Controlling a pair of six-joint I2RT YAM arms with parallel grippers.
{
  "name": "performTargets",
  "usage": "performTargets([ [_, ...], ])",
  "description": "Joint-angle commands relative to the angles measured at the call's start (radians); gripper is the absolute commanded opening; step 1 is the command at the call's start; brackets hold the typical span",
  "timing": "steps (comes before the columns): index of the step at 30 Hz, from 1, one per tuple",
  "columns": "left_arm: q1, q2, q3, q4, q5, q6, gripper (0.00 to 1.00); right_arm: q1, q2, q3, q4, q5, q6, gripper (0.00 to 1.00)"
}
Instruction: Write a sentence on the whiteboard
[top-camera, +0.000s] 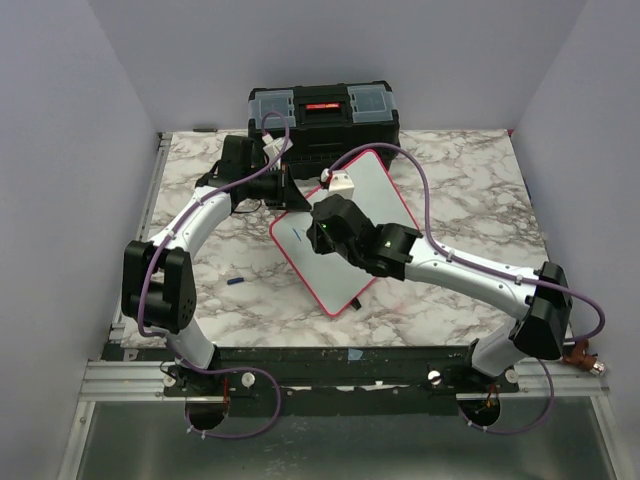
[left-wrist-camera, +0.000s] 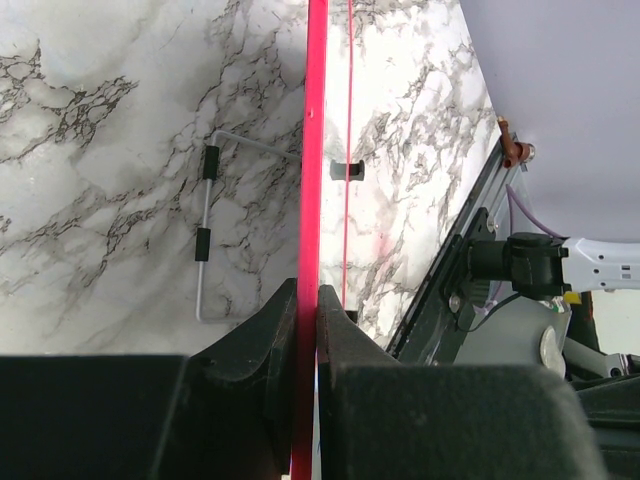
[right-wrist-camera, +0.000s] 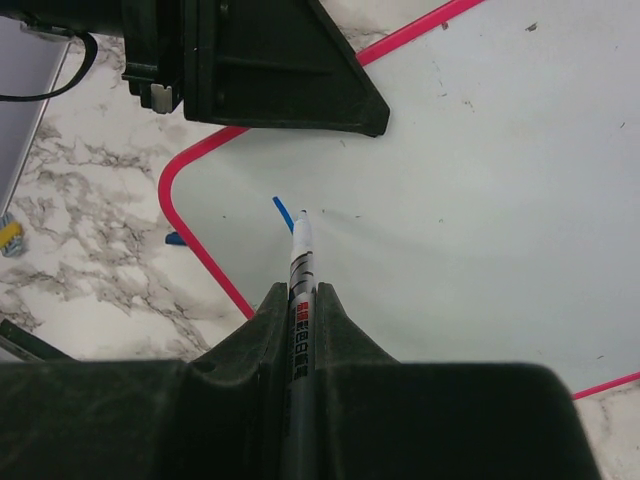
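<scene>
Above the marble table (top-camera: 250, 312), in front of the black toolbox (top-camera: 323, 125), the left gripper holds up the whiteboard (top-camera: 385, 200). It is turned diagonally. Its long axis runs from the near left to the far right, and one corner points toward the toolbox. It is a white rectangle with a thin red rim and rounded corners. Its surface is almost blank, with a few small dark specks.

From the left base, the left arm (top-camera: 195, 225) rises at the near edge and reaches forward and to the right, up to the far-left edge of the board. The right arm (top-camera: 470, 275) bends at its elbow on the right side and stretches to the left, high over the table, to the left part of the board.

The left gripper (left-wrist-camera: 308, 290) is closed on the red rim, which is seen edge-on between the two fingers. This edge is lifted off the table. The right gripper (right-wrist-camera: 300, 290) is closed tightly on a marker (right-wrist-camera: 299, 265), which points forward out of the jaws, away from the wrist camera. The marker tip stands at the board surface near the near-left corner. Whether it really touches I cannot tell.

Just beside the tip is one short blue stroke (right-wrist-camera: 283, 213), slanted. A small blue cap (top-camera: 236, 281) lies on the marble left of the board, apart from the rim.
</scene>
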Motion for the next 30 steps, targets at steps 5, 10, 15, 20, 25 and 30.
performTargets([
  [5,-0.005,-0.049,0.02,0.019,-0.038,0.027,0.0,0.004,0.056,0.05,0.035,0.083,-0.012,0.01],
  [10,-0.005,-0.046,0.022,0.019,-0.038,0.028,0.0,0.004,0.078,0.05,0.035,0.071,-0.016,0.01],
  [15,-0.005,-0.044,0.023,0.019,-0.036,0.028,0.0,0.004,0.082,0.038,0.035,0.046,-0.012,0.01],
  [20,-0.005,-0.042,0.022,0.019,-0.037,0.028,0.0,0.004,0.074,0.03,0.038,0.001,-0.004,0.01],
  [25,-0.005,-0.044,0.022,0.018,-0.037,0.028,0.0,0.003,0.064,0.014,0.046,-0.034,0.007,0.01],
  [30,-0.005,-0.043,0.021,0.017,-0.038,0.028,0.0,0.004,0.061,0.002,0.049,-0.053,0.009,0.01],
])
